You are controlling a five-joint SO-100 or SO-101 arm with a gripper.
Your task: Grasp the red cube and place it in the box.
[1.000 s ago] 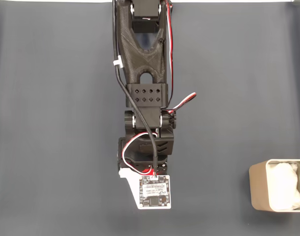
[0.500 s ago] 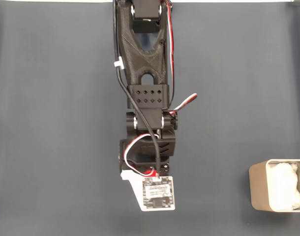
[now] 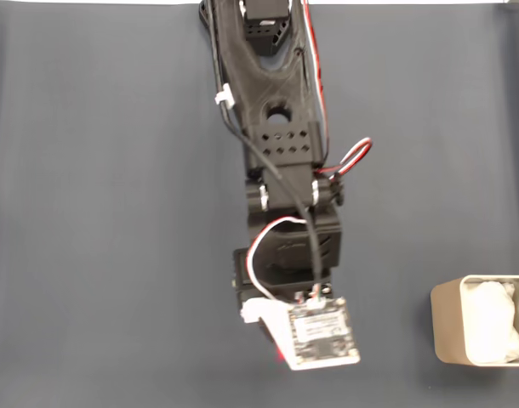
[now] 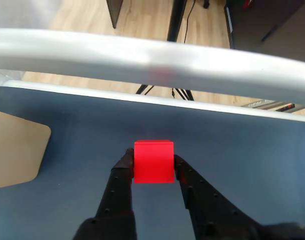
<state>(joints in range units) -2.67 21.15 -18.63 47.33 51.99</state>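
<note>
My gripper (image 4: pixel 153 161) is clamped on the red cube (image 4: pixel 153 161), a finger on each side face, so I judge this the carry step. Next I must swing toward the box (image 3: pixel 447 327) at the mat's (image 3: pixel 98 212) right edge in the fixed view. The camera board's (image 3: pixel 322 334) label is unreadable (too small).

Even, soft light; arm (image 3: pixel 281 161) slightly motion-blurred; white rail (image 4: pixel 152 62) unfocused.
</note>
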